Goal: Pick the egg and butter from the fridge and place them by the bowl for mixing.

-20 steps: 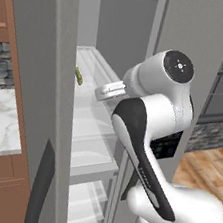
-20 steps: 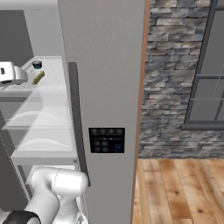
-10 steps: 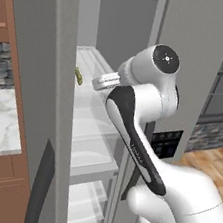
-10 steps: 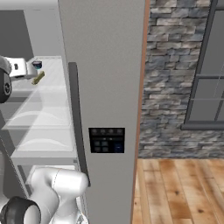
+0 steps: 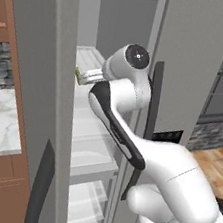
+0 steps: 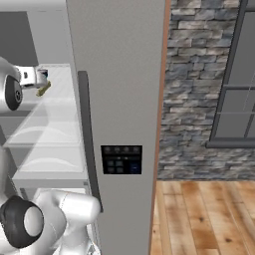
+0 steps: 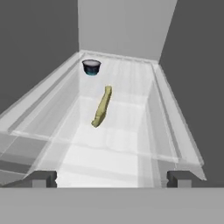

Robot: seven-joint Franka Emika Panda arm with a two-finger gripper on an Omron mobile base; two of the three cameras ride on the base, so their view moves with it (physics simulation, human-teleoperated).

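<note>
STEP: reaching for butter (image 7: 102, 106) | BUTTER: lies lengthwise mid-shelf in the fridge (image 5: 188, 54), nearer the shelf's (image 7: 131, 144) left edge than its right, dark cup (image 7: 91, 67) well behind at the back left corner | GRIPPER (image 7: 112, 178): fingers spread wide, empty, at the shelf's front edge | ADVICE: advance while lowering, shift slightly left, straddle the stick across its thin width, close mid-length.

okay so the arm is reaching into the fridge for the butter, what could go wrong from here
1. The butter lies lengthwise, pointing away from the open end effector. If the fingers close along its length instead of across it, it may slip out.
2. The butter rests on a smooth, pale shelf, so a low approach could push it deeper, toward the small dark cup at the back.
3. The arm passes close to the fridge door edge and could clip it.
</note>
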